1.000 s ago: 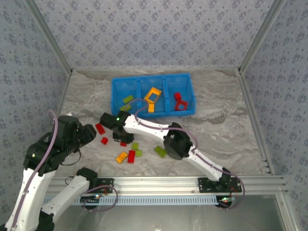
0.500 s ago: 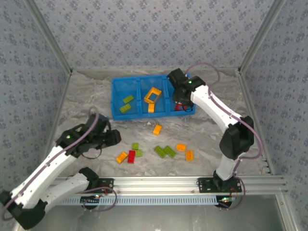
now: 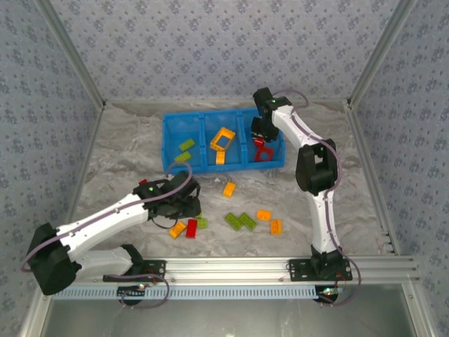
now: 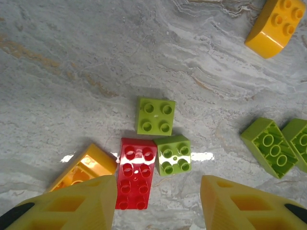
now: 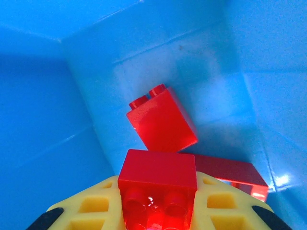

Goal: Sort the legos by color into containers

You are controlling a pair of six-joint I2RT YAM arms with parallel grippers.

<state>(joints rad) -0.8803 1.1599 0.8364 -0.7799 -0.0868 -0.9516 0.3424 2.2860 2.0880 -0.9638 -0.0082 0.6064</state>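
Observation:
The blue bin (image 3: 231,167) has three compartments: green legos (image 3: 185,151) on the left, an orange frame (image 3: 222,138) in the middle, red pieces (image 3: 264,152) on the right. My right gripper (image 3: 261,135) hangs in the right compartment, shut on a red brick (image 5: 157,184), above another red brick (image 5: 162,124) and a red frame (image 5: 230,175). My left gripper (image 3: 188,209) stands open low over loose legos. A red brick (image 4: 136,173) lies by its left finger (image 4: 72,203), with a green brick (image 4: 171,154) and an orange brick (image 4: 81,170) beside it.
More loose legos lie on the marble table: a green square (image 4: 156,116), green bricks (image 3: 240,221), orange bricks (image 3: 229,188) (image 3: 264,215) (image 3: 276,226). Patterned walls close in the left, back and right. The rail (image 3: 231,267) runs along the near edge.
My left gripper has swung right and now hovers over the red, orange and green bricks. My right arm has gone from the table's left to the bin's right compartment and stays there.

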